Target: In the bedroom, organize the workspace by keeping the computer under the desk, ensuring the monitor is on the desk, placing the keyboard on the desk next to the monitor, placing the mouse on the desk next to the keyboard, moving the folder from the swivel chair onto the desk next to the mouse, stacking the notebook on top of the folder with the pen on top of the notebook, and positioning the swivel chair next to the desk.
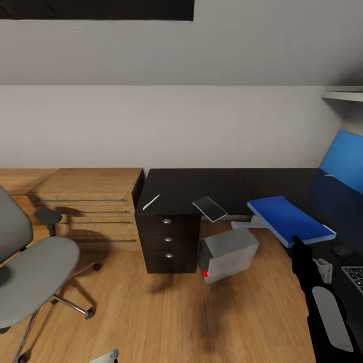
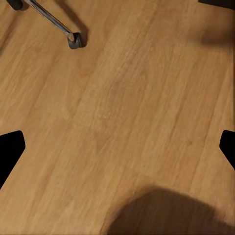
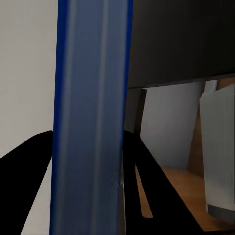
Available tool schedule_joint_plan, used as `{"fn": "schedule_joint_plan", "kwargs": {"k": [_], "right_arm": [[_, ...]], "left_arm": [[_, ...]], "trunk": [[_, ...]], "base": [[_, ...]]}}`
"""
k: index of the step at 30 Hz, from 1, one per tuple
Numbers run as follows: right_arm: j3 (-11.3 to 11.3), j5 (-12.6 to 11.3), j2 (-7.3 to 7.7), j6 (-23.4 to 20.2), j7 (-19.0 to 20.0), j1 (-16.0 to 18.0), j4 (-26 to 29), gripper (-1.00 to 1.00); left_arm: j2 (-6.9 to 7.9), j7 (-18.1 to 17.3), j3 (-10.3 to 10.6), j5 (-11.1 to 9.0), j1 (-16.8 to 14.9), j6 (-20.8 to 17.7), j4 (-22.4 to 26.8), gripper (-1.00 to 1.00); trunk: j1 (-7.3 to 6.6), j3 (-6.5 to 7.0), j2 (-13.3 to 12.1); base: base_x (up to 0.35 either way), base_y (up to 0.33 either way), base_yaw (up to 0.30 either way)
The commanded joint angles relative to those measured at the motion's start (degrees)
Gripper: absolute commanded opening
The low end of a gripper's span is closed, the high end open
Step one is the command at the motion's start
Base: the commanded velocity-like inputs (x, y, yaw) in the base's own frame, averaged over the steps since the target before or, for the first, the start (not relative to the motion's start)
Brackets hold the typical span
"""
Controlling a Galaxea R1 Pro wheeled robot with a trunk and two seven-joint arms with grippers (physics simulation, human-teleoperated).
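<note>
Right hand (image 3: 88,161) grips the blue folder (image 1: 290,220), fingers (image 3: 24,171) closed on its edge, holding it over the black table's (image 1: 201,186) front edge. Left hand (image 2: 117,147) hangs wide open over wooden floor (image 2: 127,98). Computer (image 1: 228,254) sits below the table.

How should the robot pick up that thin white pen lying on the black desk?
Probably from straight above, pinching the pen across its middle. It lies flat and slanted on the desk above the drawers, so its long thin sides are the only parts a hand could close on, with the fingers turned crosswise to its slant. The left hand looks free; the right hand is already holding the blue folder.
</note>
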State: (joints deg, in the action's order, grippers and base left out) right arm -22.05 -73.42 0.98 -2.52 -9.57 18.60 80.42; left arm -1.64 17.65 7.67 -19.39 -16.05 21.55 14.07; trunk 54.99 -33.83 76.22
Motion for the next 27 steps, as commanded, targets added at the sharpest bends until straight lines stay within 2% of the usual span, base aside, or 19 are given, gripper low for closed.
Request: {"fn": "schedule_joint_plan", "kwargs": {"k": [1,8,12,14,15,17,18,19,20,21,23,27], "right_arm": [[0.0,-0.3,-0.01,-0.2,-0.3,0.0,0.1,-1.0],[0.3,-0.5,-0.37,-0.3,0.8,0.0,0.3,-1.0],[1.3,-0.4,-0.52,-0.1,1.3,0.2,0.3,-1.0],[1.9,-0.3,-0.53,0.5,0.8,1.4,-0.6,-1.0],[2.0,-0.2,-0.54,1.3,0.2,3.4,-2.1,-1.0],[2.2,0.0,-0.47,4.7,-0.7,9.6,-8.1,-1.0],[2.3,0.2,-0.37,7.0,-0.9,13.3,-12.4,-1.0],[2.4,0.4,-0.24,11.0,-1.1,19.0,-19.8,-1.0],[2.4,0.8,-0.19,13.9,-1.1,22.7,-24.9,-1.0],[2.4,1.2,-0.17,15.4,-1.1,24.4,-27.3,-1.0],[2.5,3.0,-0.19,21.1,-1.2,29.5,-36.0,-1.0],[2.3,4.3,-0.51,28.6,-0.7,32.9,-44.3,-1.0]], "left_arm": [[0.0,0.4,0.5,-0.4,0.0,0.2,0.0,1.0],[-0.02,0.4,0.5,-0.4,0.0,0.2,0.0,1.0],[-0.33,0.4,0.5,-0.4,0.0,0.2,0.0,1.0],[-0.41,0.4,0.5,-0.4,0.0,0.2,0.0,1.0],[-0.43,0.4,0.5,-0.4,0.0,0.2,0.0,1.0],[-0.45,0.4,0.5,-0.4,0.0,0.2,0.0,1.0],[-0.46,0.4,0.5,-0.4,0.0,0.2,0.0,1.0],[-0.46,0.4,0.5,-0.3,0.0,0.2,0.0,1.0],[-0.47,0.4,0.5,-0.3,0.0,0.2,0.0,1.0],[-0.47,0.4,0.5,-0.3,0.0,0.2,0.0,1.0],[-0.47,0.4,0.5,-0.3,0.0,0.2,0.0,1.0],[-0.4,0.4,0.4,-0.3,0.0,0.2,0.0,1.0]], "trunk": [[0.0,-0.07,0.0],[0.0,-0.1,0.0],[0.0,-0.1,0.0],[0.0,-0.1,0.0],[0.0,-0.11,0.0],[0.0,-0.11,0.0],[0.0,-0.11,0.0],[0.0,-0.11,0.0],[0.0,-0.11,0.0],[0.0,-0.11,0.0],[0.0,-0.11,0.0],[0.0,-0.11,0.0]], "base": [[0.0,0.0,-0.068],[0.0,0.0,-0.02],[0.0,0.0,-0.001],[0.0,0.0,0.0],[0.0,0.0,0.0],[0.0,0.0,0.0],[0.0,0.0,0.0],[0.0,0.0,0.0],[0.0,0.0,0.0],[0.0,0.0,0.0],[0.0,0.0,0.0],[0.0,0.0,0.0]]}}
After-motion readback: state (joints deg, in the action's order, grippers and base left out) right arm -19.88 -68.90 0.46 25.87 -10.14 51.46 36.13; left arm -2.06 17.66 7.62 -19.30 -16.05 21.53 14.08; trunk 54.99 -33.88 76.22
